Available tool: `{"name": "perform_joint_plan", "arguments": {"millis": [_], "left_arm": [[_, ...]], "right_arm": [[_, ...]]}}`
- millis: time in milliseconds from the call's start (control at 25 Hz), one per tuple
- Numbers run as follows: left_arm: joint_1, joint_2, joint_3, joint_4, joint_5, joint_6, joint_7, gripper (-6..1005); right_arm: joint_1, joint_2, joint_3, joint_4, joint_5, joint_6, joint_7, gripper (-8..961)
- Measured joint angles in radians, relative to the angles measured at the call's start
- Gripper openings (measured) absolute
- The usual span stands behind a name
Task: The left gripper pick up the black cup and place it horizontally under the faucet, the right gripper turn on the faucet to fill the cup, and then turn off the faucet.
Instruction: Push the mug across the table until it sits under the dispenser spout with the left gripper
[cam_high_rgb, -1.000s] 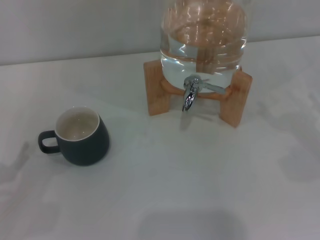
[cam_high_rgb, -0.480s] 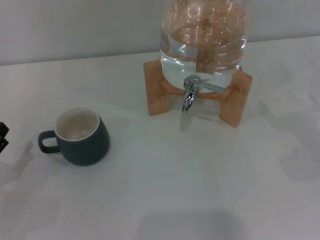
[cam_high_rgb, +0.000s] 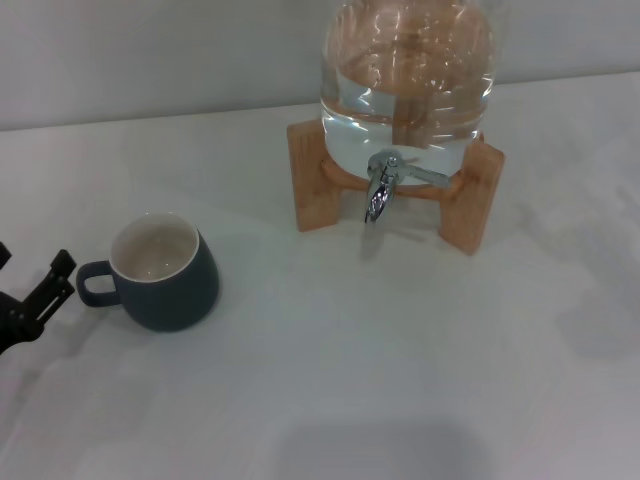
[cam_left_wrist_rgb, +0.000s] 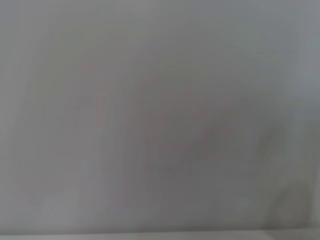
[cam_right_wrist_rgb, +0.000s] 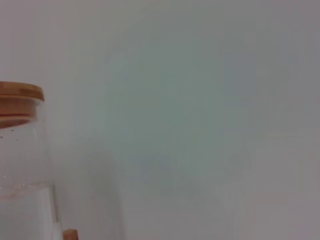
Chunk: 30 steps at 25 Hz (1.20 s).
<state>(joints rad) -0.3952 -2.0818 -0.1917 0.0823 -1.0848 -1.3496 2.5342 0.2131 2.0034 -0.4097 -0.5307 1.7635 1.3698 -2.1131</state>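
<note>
A: Black cup (cam_high_rgb: 163, 272): upright on the table (cam_high_rgb: 350, 350), well apart from the faucet (cam_high_rgb: 380, 188), handle pointing toward the left gripper (cam_high_rgb: 35, 300).
B: Nearer arm? Left, just beside the handle, fingers spread, holding nothing. Right gripper out of view.

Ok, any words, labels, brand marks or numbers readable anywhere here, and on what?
None.
The black cup, the faucet, the water jar and its wooden stand all show plain surfaces.
The left claw beside the cup's handle bears no marking either.
</note>
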Motion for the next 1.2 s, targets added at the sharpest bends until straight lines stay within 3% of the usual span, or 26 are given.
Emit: {"name": "perform_joint_plan", "arguments": {"millis": [680,1200], "left_arm": [[-0.01,-0.001,0.0,-0.034,0.004,0.002,0.058,868],[0.038,0.002,-0.014,-0.022,-0.031,-0.081,0.058,867]], "right_arm": [[0.004,0.0,0.008,0.0,-0.003,0.001,0.002,853],[0.002,-0.002,0.008,0.0,-0.003,-0.002,0.001,854]]}}
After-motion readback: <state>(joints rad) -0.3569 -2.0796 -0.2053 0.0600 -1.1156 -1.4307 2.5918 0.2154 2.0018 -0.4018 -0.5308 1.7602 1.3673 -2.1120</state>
